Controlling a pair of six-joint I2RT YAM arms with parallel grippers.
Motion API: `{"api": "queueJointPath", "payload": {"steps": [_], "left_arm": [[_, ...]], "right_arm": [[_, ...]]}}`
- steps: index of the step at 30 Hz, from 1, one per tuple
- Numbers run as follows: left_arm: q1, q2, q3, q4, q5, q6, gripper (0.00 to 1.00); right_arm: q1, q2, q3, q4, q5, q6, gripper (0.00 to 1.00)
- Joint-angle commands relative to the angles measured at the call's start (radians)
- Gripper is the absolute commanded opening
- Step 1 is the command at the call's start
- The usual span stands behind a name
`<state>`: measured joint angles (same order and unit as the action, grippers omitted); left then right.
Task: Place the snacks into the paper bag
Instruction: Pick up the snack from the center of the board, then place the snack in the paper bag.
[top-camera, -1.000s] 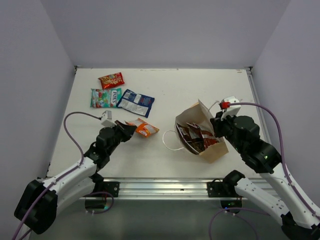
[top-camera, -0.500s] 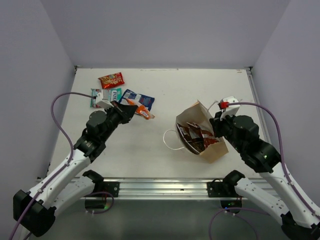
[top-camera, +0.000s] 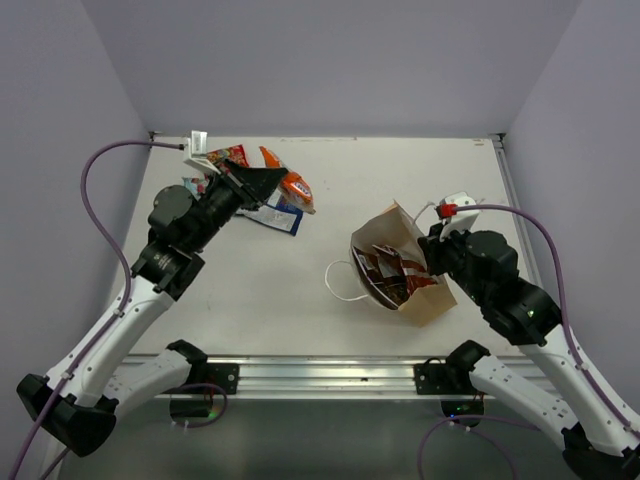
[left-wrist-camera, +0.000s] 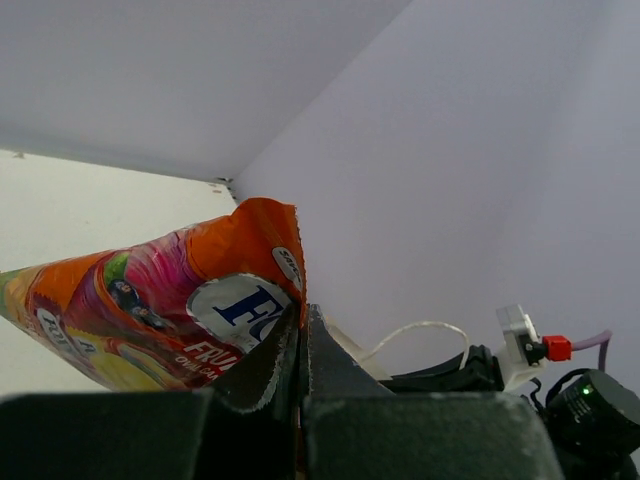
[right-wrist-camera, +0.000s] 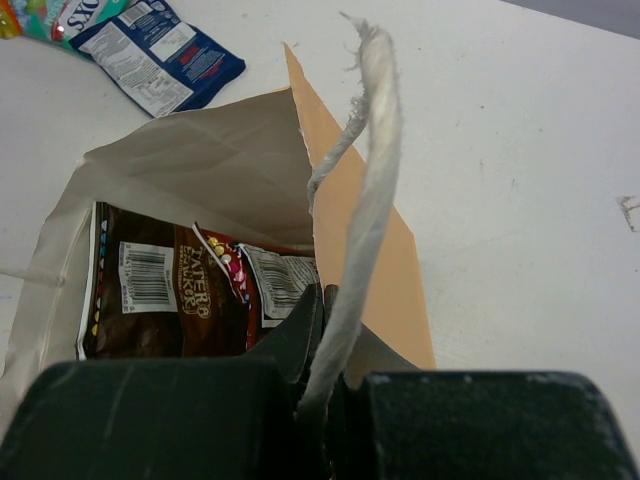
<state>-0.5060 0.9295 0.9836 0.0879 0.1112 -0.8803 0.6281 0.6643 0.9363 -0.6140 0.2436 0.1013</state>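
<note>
Aloft, left gripper (left-wrist-camera: 302, 335) pinching orange packet (left-wrist-camera: 150, 300), right gripper (right-wrist-camera: 325, 315) pinching bag handle (right-wrist-camera: 372, 170)

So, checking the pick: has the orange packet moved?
Yes. The orange packet went up-frame, from level with the paper bag to past the blue-white packet.

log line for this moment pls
left gripper: shut on orange packet, in air | right gripper: shut on cord handle of paper bag | brown packets inside
</note>
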Motion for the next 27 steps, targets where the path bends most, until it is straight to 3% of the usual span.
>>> {"api": "queueJointPath", "payload": {"steps": [1, 15, 27], "left_arm": [[-0.003, 0.040, 0.076, 0.119, 0.116, -0.066, 0.00], [-0.226, 0.224, 0.277, 0.279, 0.128, -0.089, 0.00], [-0.399, 0.308, 0.285, 0.343, 0.078, -0.085, 0.00]], "right_arm": [[0.004, -0.006, 0.029, 0.020, -0.024, -0.014, 0.00], [0.004, 0.001, 0.025, 0.028, -0.017, -0.011, 0.00], [0.004, 0.006, 0.033, 0.028, -0.004, -0.005, 0.00]]}}
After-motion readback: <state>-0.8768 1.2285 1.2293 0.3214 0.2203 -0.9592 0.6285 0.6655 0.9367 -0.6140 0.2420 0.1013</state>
